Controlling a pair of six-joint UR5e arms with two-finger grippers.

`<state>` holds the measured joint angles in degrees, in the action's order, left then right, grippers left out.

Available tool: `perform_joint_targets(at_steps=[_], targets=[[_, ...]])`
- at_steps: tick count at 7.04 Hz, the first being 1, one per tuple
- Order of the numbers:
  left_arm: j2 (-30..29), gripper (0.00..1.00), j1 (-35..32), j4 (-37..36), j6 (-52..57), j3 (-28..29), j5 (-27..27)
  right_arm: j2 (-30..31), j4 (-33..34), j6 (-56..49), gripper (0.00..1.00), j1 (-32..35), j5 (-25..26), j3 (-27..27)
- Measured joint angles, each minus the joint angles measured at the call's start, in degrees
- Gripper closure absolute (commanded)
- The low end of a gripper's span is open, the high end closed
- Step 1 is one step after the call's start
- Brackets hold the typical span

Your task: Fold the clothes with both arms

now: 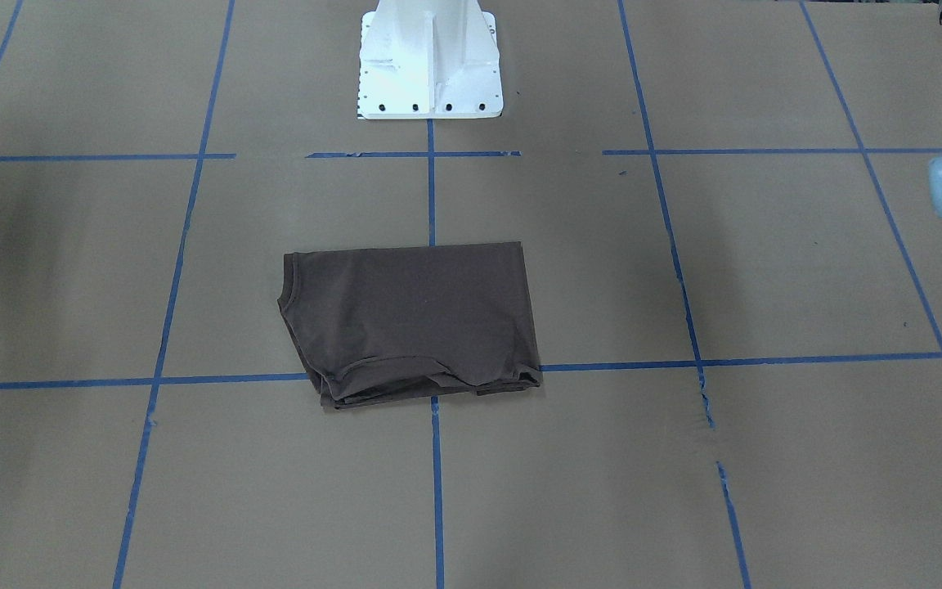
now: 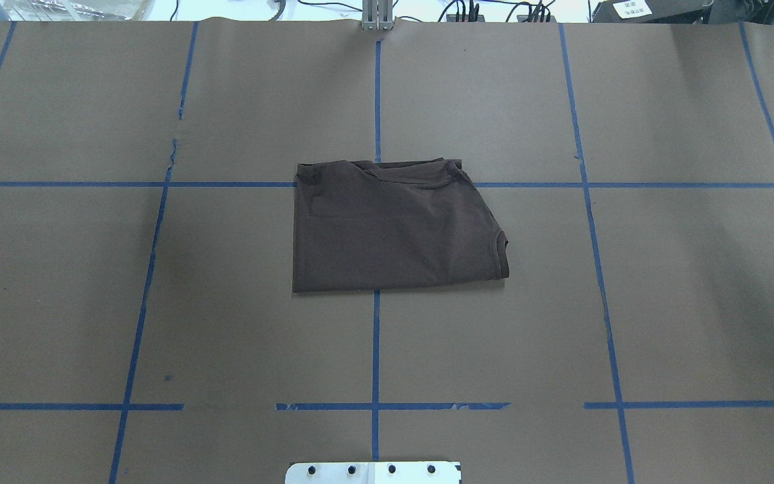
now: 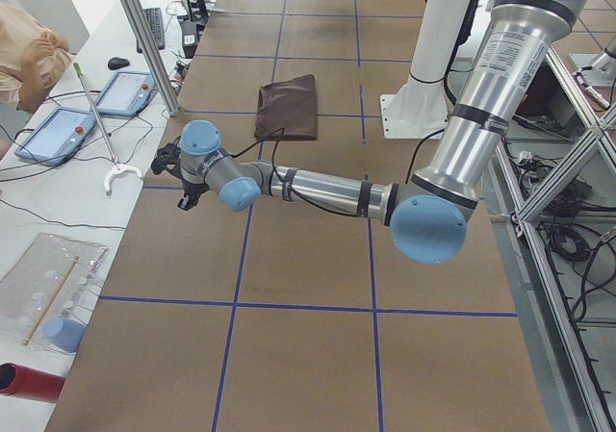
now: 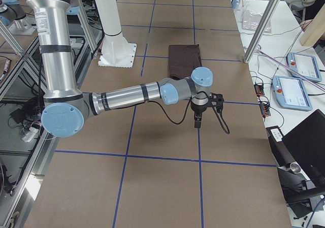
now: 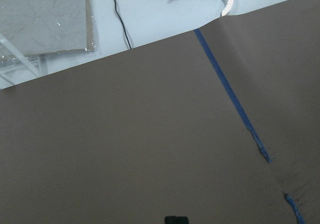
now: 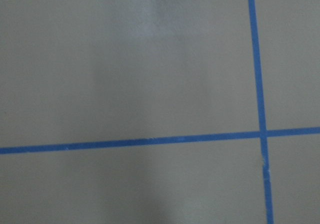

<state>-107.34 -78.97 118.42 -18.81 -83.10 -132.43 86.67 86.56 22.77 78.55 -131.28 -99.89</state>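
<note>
Fingers: left fingers (image 3: 186, 197) and right fingers (image 4: 197, 119) hang over bare tabletop (image 2: 226, 336) at opposite ends, holding nothing; left nearly closed; right wide or narrow, I cannot tell.
Shirt: brown shirt (image 2: 394, 228) lies folded mid-tabletop, well apart from both.
Handling: likely soft, light, limp; layers could slide.
Hold: I'd pinch two corners of one edge, through all layers.
</note>
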Motion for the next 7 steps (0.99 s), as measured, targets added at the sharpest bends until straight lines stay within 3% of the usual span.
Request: perform_joint_targets(at_steps=[2,3,7], targets=[[7.16,0.0,-5.2,-17.88,12.56,-12.52,-1.58,5.82,3.63,-8.36,0.0,3.45,-1.46,-4.05],[11.22,0.0,-6.23,-23.06,17.95,-15.81,-1.62,7.24,4.03,-9.6,0.0,4.42,-1.63,-5.09],[17.36,0.0,-6.94,-24.02,19.42,-15.42,-1.46,8.27,4.08,-10.3,0.0,5.21,-1.2,-5.62]])
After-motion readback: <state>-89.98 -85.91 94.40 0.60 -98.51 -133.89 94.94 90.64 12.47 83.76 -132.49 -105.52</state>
